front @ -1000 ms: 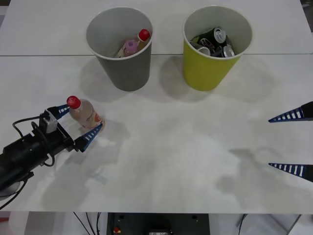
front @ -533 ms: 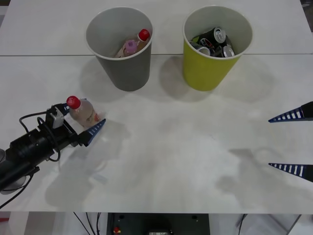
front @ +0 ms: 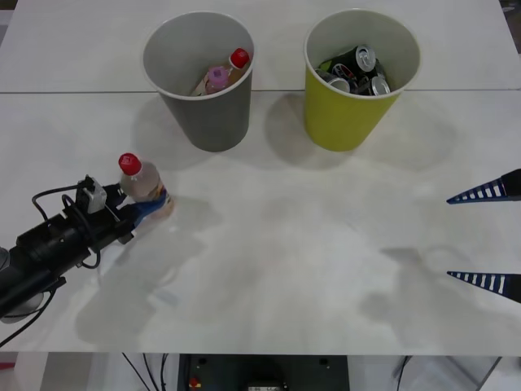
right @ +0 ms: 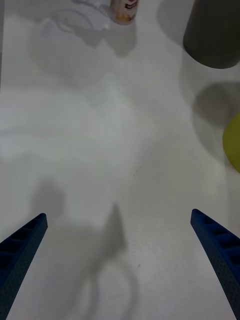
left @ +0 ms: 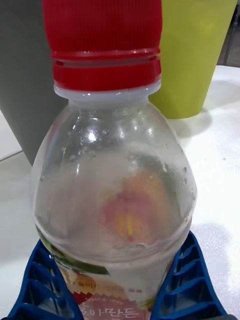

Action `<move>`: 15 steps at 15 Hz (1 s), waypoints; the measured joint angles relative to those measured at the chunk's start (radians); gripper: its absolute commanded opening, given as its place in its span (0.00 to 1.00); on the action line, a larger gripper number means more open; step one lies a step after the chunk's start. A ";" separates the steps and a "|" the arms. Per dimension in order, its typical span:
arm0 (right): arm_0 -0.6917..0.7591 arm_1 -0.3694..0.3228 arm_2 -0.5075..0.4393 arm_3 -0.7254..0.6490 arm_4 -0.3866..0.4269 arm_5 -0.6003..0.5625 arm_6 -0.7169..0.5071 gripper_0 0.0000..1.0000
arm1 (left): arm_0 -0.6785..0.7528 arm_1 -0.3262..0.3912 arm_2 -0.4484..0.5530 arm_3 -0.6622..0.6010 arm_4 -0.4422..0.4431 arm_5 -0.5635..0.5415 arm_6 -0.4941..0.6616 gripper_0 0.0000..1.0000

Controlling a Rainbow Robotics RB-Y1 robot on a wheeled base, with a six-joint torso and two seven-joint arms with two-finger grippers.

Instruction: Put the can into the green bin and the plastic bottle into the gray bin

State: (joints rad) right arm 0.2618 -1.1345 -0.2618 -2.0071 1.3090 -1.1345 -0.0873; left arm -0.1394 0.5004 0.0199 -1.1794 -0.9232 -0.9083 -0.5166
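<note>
My left hand [front: 140,204] pinches the plastic bottle [front: 144,186] upright near the counter's [front: 285,244] left edge, blue fingers [left: 187,280] pressed to its lower body. The gray bin [front: 199,77] and green bin [front: 358,77] stand toward the far edge. My right hand [front: 487,236] waits spread at the right edge.

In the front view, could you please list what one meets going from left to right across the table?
Left gripper shut on the plastic bottle → gray bin → green bin → right gripper, open.
</note>
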 measured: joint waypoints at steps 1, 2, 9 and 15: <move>0.000 0.000 0.000 0.000 0.000 0.000 0.000 1.00 | 0.001 0.002 0.000 0.000 0.000 -0.001 0.001 0.00; 0.000 0.000 0.000 0.000 0.000 0.000 0.000 1.00 | 0.001 0.006 0.001 -0.001 0.000 -0.002 0.003 0.00; 0.000 0.000 0.000 0.000 0.000 0.000 0.000 1.00 | 0.001 0.278 -0.084 -0.131 -0.014 -0.005 0.280 0.00; 0.000 0.000 0.000 0.000 0.000 0.000 0.000 1.00 | 0.001 0.627 -0.096 -0.352 -0.127 -0.047 0.885 0.00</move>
State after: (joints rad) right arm 0.2618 -1.1345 -0.2618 -2.0071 1.3090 -1.1345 -0.0873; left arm -0.1381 1.1277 -0.0759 -1.5318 -1.0503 -0.9555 0.3686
